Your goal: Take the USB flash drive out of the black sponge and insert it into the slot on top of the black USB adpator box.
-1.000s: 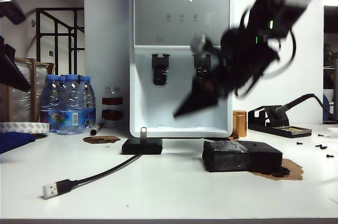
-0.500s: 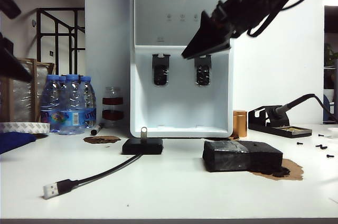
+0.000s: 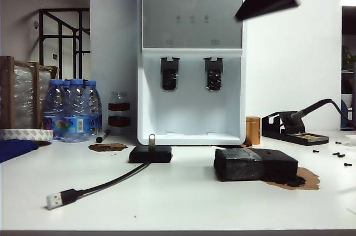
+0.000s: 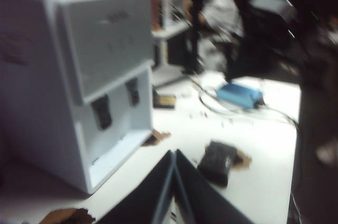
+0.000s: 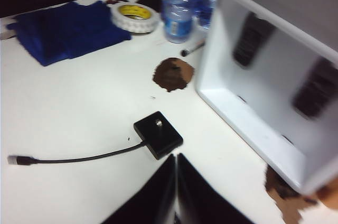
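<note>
- White tabletop (image 3: 183, 202) with a water dispenser (image 3: 191, 58) at the back; bottles (image 3: 71, 108) and a roll of tape (image 5: 135, 16) stand off to one side.
- My right gripper (image 5: 176, 192) hangs high above the table, up by the dispenser's top corner in the outside view; its jaws are pressed together and hold nothing.
- My left gripper (image 4: 174, 192) is also raised, jaws together and empty; it does not show in the outside view.
- Flash drive (image 3: 151, 138): a small silvery stick with a loop on top, standing upright out of the flat black box (image 3: 150, 154), so by my reckoning it is already seated.
- It lies well below my right jaws and just ahead of them, long axis vertical; my right arm looks nearer.
- Black sponge (image 3: 255, 165) lies apart from the box, nearer the soldering stand (image 3: 292, 127), with no drive showing in it.
- A black cable (image 5: 79, 158) runs from the box to a loose plug.
</note>
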Available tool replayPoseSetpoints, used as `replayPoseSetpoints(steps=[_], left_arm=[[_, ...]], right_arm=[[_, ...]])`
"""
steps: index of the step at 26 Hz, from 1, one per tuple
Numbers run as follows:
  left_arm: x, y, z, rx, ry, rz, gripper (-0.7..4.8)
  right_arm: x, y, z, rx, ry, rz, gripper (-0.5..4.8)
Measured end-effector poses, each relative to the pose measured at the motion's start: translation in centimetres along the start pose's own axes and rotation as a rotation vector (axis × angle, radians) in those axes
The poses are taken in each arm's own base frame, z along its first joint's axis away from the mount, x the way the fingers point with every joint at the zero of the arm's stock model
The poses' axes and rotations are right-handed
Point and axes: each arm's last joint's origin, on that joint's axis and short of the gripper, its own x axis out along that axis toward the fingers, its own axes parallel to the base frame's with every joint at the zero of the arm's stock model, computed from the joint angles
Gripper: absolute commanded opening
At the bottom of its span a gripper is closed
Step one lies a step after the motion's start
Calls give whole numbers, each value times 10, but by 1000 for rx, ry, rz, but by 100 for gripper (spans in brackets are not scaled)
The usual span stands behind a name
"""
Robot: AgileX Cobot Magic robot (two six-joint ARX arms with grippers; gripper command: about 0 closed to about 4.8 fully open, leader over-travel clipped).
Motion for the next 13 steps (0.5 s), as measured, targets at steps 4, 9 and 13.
replayPoseSetpoints(steps=[4, 9, 13], left_arm=[[-31, -39, 19, -86, -12, 154, -4], [-49, -76, 34, -164, -31, 321, -4], [-49, -101, 43, -184, -8, 403, -4]], right_arm=[[-37, 13, 10, 9, -83, -95, 20], [-85, 34, 14, 20, -141, -167, 15], [-121, 54, 10, 11, -169, -194, -5]])
